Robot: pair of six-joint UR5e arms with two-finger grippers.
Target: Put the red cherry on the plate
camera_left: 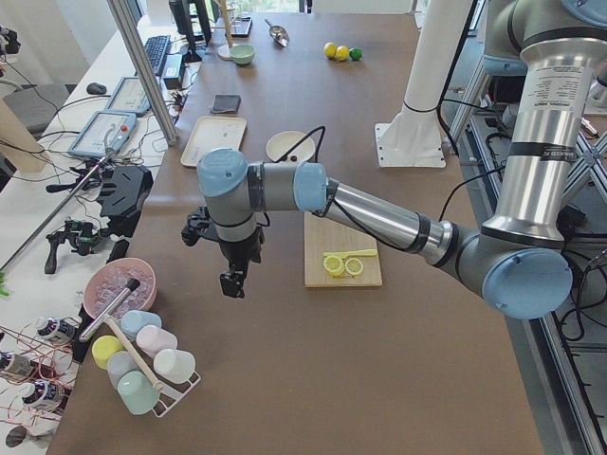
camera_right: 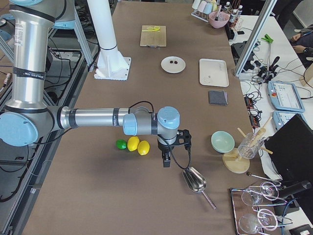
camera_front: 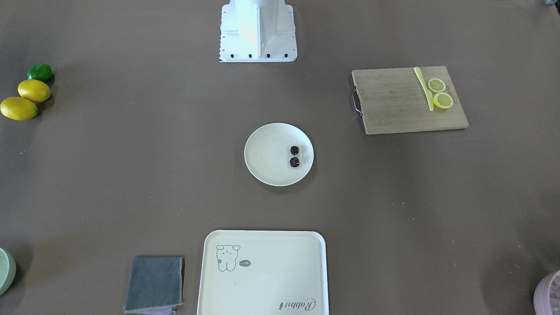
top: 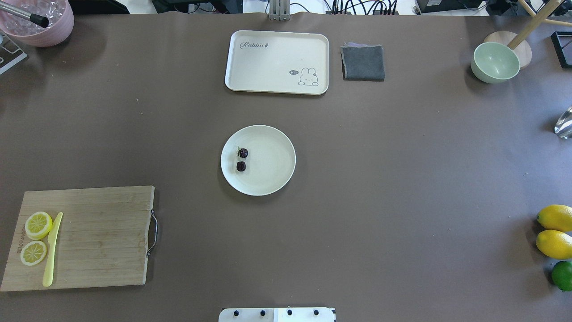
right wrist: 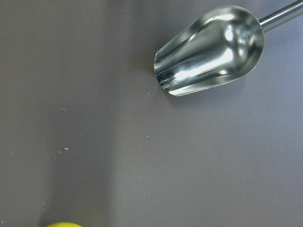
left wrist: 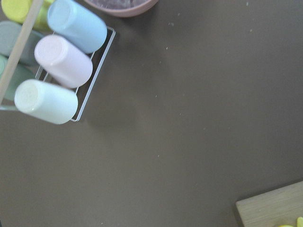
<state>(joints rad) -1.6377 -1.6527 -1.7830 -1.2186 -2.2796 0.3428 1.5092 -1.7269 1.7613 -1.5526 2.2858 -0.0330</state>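
Two cherries sit on the plate (top: 272, 179), mid-worktop (top: 402, 179). The tray (top: 268, 67) beyond reads "Rabbit". Left gripper (camera_left: 231, 282) and right gripper (camera_right: 167, 160) hang over opposite ends; can't tell how their fingers stand.

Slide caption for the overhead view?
Two red cherries lie on the plate, left of its centre, tray beyond.

On the brown desk (top: 402, 179) a round cream plate (top: 273, 172) is set at the centre, a cream tray (top: 268, 62) and grey cloth (top: 363, 62) beyond it, a wooden cutting board (top: 103, 237) on the robot's left, two lemons (top: 556, 218) and a lime (top: 563, 275) on its right.
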